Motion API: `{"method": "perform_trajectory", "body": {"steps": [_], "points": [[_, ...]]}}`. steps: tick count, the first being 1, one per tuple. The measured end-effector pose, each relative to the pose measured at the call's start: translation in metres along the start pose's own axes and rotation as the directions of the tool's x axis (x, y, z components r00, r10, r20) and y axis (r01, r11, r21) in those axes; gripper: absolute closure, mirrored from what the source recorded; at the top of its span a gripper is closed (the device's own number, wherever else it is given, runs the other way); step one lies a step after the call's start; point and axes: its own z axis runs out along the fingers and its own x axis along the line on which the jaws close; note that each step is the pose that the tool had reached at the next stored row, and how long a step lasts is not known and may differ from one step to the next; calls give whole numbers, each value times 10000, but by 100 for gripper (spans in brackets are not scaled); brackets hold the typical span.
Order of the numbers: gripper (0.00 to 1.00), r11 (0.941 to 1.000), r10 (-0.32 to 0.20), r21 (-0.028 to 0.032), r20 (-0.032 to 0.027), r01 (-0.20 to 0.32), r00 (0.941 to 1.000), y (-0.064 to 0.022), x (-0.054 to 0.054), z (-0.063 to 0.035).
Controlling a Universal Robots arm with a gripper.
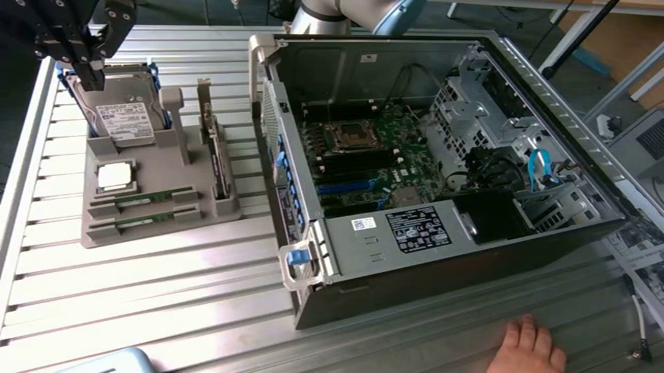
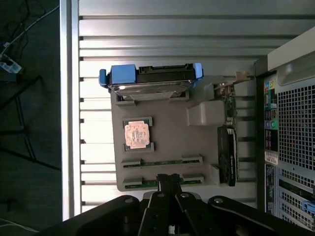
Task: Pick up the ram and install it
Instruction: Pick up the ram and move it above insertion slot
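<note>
Bright light shines off the desk (image 2: 162, 44), nearly white. The case (image 1: 343, 74) is shadowy inside. The floor (image 2: 29, 123) beside is dark.

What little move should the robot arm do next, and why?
Probably swing the end effector over above one ram stick. It hangs shut and empty up by the hard drive, while both sticks lie in their slots in the grey tray.
</note>
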Motion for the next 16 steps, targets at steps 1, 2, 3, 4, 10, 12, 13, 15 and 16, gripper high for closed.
{"method": "perform_trajectory", "body": {"steps": [1,2,3,4,10,12,13,15,16], "points": [[89,10000,-86,-3,-4,86,10000,0,0,0],[89,9999,-154,-4,-7,154,9999,0,0,0],[89,9997,-225,-6,-10,225,9997,0,0,0],[89,9996,-287,-8,-12,287,9996,0,0,0],[89,9974,-726,-19,-32,726,9974,0,0,0],[89,9962,-871,-24,-37,871,9962,0,0,0],[89,9955,-946,-26,-41,946,9955,0,0,0],[89,9940,-1098,-30,-47,1098,9939,0,0,0],[89,9931,-1173,-32,-50,1172,9931,0,0,0]]}}
